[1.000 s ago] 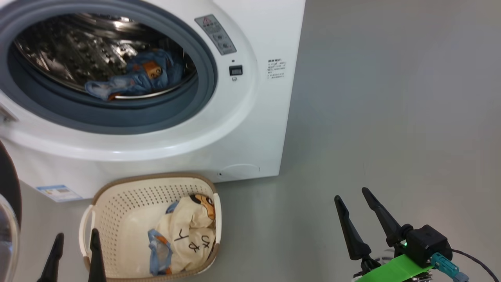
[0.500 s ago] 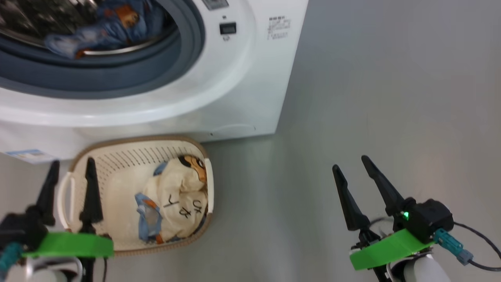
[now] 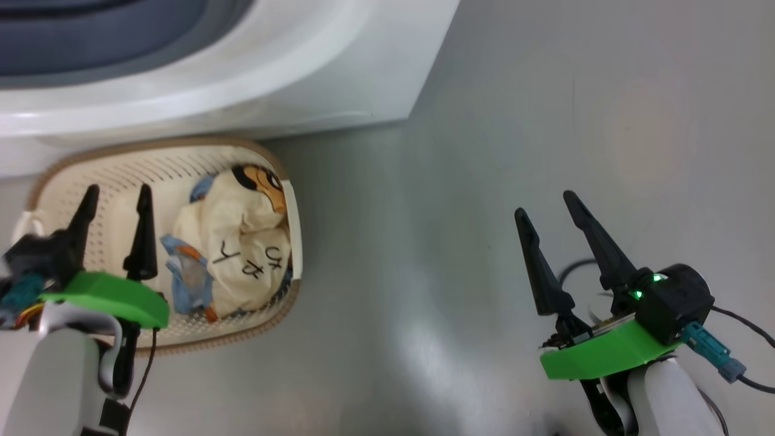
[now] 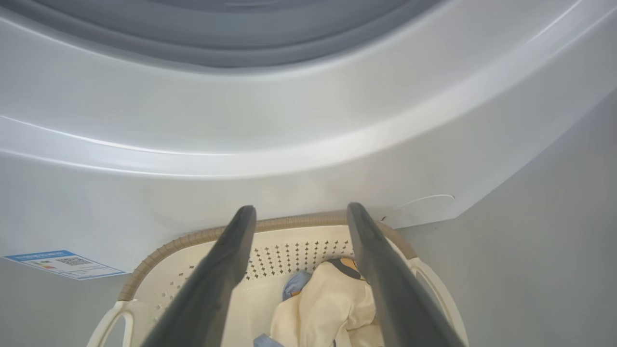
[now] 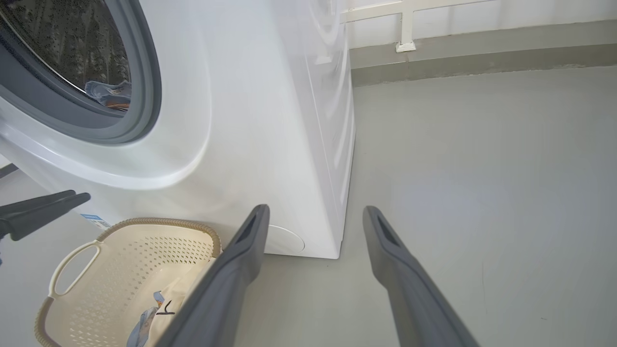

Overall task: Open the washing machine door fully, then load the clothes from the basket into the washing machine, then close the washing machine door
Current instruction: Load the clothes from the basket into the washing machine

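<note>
Two grippers, both with fingers spread and nothing between them.

Left gripper (image 3: 117, 192) hangs over the left half of the basket (image 3: 157, 166), fingers pointing toward the washer (image 3: 303, 79). In the left wrist view the cream garment (image 4: 328, 308) lies low between the fingers, nearer the right one. I can't tell if that finger touches the cloth.

Right gripper (image 3: 545, 204) is over bare floor (image 3: 484, 121), well apart from the basket and off to its right. Its fingers point past the washer's front corner.

The basket sits on the floor just in front of the washer's base, its far rim tucked close under the bulging front panel. The cream garment is bunched in the right half of the basket, black lettering up, orange-brown print at the end nearest the washer. A blue cloth (image 3: 184, 278) with orange bits lies along its left edge, touching it. The basket's left half is bare plastic.

The right wrist view shows the washer opening uncovered: grey gasket (image 5: 144, 96) around the steel drum (image 5: 72, 43), with a blue garment (image 5: 110, 92) lying at the drum's front lip.

A blue label (image 4: 62, 264) is stuck low on the washer front, left of the basket.
</note>
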Robot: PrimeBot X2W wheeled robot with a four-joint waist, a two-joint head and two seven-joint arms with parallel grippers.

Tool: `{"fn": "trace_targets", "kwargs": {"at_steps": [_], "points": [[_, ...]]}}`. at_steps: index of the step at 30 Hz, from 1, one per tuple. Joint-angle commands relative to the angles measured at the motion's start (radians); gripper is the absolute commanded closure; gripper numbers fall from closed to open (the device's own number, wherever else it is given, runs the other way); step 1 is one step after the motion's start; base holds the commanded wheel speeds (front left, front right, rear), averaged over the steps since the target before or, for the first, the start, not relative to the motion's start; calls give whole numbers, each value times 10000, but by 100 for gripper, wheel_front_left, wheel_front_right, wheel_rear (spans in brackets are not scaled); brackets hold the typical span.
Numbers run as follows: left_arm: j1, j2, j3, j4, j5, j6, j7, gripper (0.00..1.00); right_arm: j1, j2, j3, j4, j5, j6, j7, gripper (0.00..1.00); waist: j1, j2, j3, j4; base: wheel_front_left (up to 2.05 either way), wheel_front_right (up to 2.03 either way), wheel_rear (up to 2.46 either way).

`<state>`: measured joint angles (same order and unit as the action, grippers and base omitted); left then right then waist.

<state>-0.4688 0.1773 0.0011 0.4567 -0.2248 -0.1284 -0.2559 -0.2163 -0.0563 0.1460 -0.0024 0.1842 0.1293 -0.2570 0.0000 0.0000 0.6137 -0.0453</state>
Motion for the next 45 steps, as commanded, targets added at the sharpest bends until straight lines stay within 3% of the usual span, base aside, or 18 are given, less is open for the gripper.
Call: {"fn": "trace_targets", "kwargs": {"at_steps": [1, 12, 19, 36, 45], "points": [[-134, 483, 95, 40, -75, -19, -59, 0, -6, 61, 226, -271, -48, 14, -48, 0, 0, 0, 913, -233, 0, 0, 0], [-1616, 1598, -2677, 3007, -1367, -21, -56, 0, -269, 61, 274, -545, 116, 14, -48, 0, 0, 0, 2023, -613, 0, 0, 0], [-2553, 2348, -4582, 4122, -2851, -22, -57, 0, -373, 61, 321, -695, 383, 14, -48, 0, 0, 0, 2751, -893, 0, 0, 0], [-3701, 2898, -6673, 5202, -4790, -23, 40, 0, -429, 61, 448, -717, 500, 14, -48, 0, 0, 0, 3429, -1006, 0, 0, 0], [-4132, 3088, -7326, 4774, -6752, -23, 685, 0, -397, 61, 433, -773, 535, 14, -48, 0, 0, 0, 3647, -1100, 0, 0, 0]]}}
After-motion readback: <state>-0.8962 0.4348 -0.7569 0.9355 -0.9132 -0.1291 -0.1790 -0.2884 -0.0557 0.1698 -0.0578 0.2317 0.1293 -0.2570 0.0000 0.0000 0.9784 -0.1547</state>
